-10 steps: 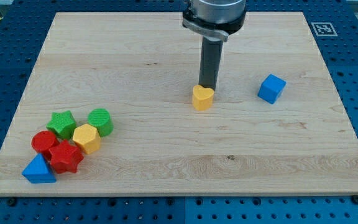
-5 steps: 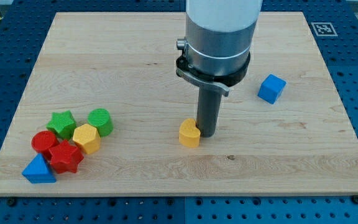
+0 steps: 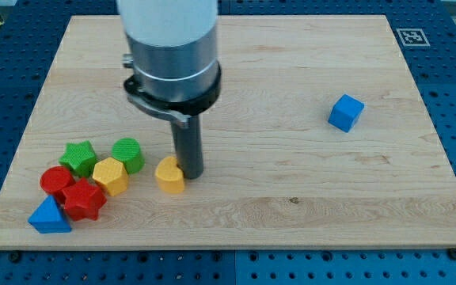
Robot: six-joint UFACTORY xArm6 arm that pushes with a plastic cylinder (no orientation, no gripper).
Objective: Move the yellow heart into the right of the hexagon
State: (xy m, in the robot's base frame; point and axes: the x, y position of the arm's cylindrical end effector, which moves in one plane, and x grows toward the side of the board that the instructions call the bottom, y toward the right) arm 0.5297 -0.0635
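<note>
The yellow heart (image 3: 169,176) lies on the wooden board at the lower left of middle. My tip (image 3: 190,173) touches its right side. The yellow hexagon (image 3: 111,176) sits to the heart's left, with a gap of about one block width between them. The arm's grey body rises above the tip toward the view's top.
A cluster surrounds the hexagon: a green star (image 3: 78,157), a green cylinder (image 3: 128,154), a red cylinder (image 3: 55,181), a red star (image 3: 83,199) and a blue triangle (image 3: 49,216). A blue cube (image 3: 345,112) stands alone at the right. The board's bottom edge (image 3: 228,245) is near.
My tip has pushed the yellow heart down and to the left, from the board's middle to close beside the hexagon cluster. The other blocks have not moved.
</note>
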